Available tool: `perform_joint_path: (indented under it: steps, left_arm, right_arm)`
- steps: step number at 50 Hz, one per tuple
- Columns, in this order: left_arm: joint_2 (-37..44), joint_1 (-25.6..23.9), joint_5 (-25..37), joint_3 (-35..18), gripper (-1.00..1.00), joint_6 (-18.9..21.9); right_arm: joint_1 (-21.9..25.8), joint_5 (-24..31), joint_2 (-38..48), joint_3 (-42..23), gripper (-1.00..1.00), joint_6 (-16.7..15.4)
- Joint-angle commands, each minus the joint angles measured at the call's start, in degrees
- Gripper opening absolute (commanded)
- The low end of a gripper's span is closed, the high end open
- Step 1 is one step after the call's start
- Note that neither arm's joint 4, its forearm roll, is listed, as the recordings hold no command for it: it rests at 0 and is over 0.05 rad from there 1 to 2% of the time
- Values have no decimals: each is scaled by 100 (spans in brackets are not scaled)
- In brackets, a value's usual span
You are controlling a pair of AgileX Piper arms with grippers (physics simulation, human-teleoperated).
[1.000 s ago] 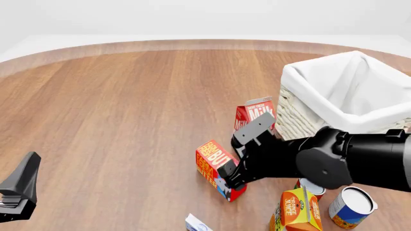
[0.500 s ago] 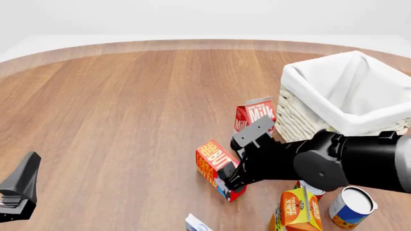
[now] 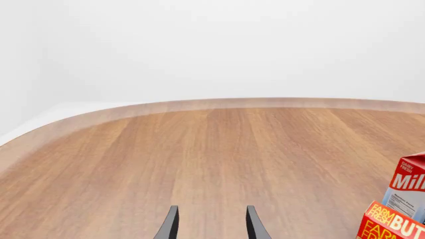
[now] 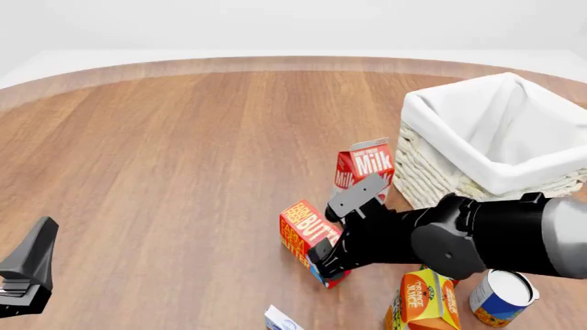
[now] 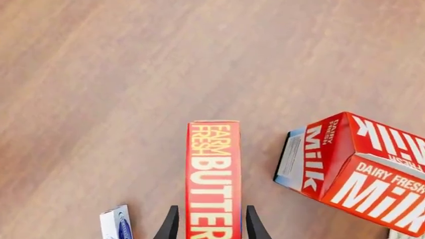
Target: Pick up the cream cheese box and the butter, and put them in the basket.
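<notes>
While I work across the table from left to right, my left gripper [image 4: 23,275] sits parked at the near left edge, fingers spread with nothing between them; its wrist view shows mostly bare wood ahead, with the milk carton and butter at the lower right edge. Next along, at the near edge, the cream cheese box [image 4: 280,320] lies barely in frame, untouched and well apart from the basket. Just beyond it stands the butter [image 4: 303,234] on the table, and my right gripper [image 5: 210,226] is straddling its near end: in the right wrist view one finger shows on each side of the red box, very close to its faces. I cannot tell whether the pads are already pressing, so I judge this as the grasp step on the butter, not yet a lift. The milk carton [image 4: 365,165] stands just behind, with the basket [image 4: 431,165] to its right at the far right side. My next move calls for closing firmly, lifting straight up to clear the milk carton, then swinging right over the basket rim.
</notes>
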Motion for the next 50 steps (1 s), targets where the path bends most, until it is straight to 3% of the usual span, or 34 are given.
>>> perform_joint_path:
  steps: [1,22,23,50]
  left_arm:
    - [0,0,0,0,100,0]
    - [0,0,0,0,100,0]
    - [0,0,0,0,100,0]
    - [0,0,0,0,100,0]
  right_arm:
    - [24,-131,161,27,100,77]
    - [112,-238,272,34,100,201]
    - [84,-240,243,46,-100,174]
    - [255,596,-652,-354,-100,87]
